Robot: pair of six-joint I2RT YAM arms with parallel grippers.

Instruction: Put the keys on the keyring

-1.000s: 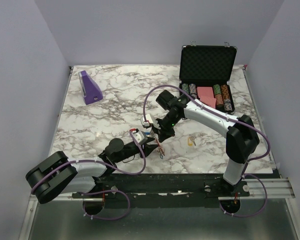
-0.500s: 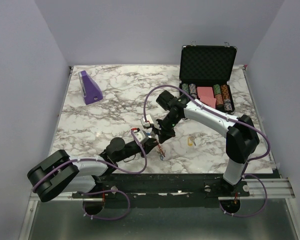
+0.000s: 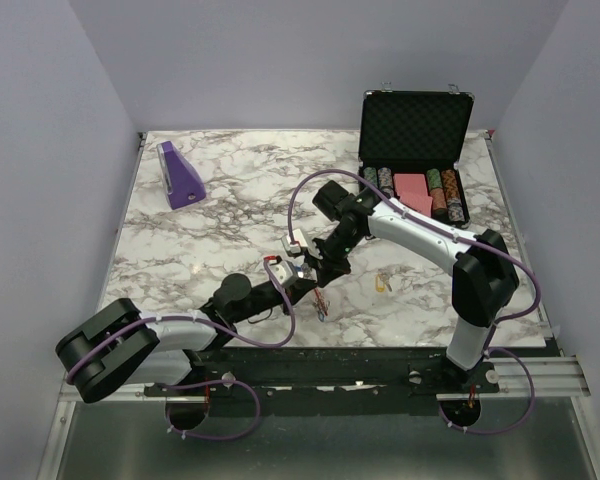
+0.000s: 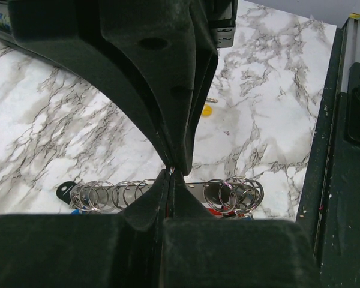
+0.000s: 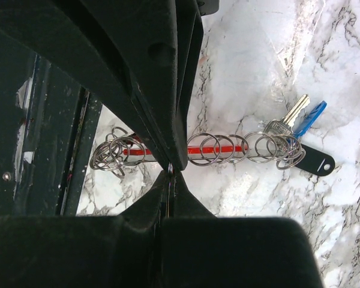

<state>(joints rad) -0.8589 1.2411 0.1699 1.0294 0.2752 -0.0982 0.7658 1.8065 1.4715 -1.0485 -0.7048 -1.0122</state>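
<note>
The keyring [image 3: 322, 302] hangs above the marble near the front middle: a straight bar with a red strip [image 5: 219, 149], several wire rings and a dark tag [image 5: 315, 161]. A blue-headed key [image 5: 309, 117] and a silver key [image 5: 285, 125] hang at its tag end. A yellow-headed key [image 3: 383, 283] [image 4: 207, 110] lies apart to the right. My left gripper [image 3: 306, 284] [image 4: 171, 171] and my right gripper [image 3: 325, 272] [image 5: 171, 171] meet at the keyring [image 4: 228, 193]. Both are shut, each with a glint of thin ring wire at its tips.
An open black case [image 3: 415, 150] with poker chips stands at the back right. A purple wedge [image 3: 180, 175] sits at the back left. The table's front edge and dark rail [image 4: 342, 150] run close to the keyring.
My left gripper has closed from open to shut and has edged right toward the keyring. The right gripper has stayed shut in place.
</note>
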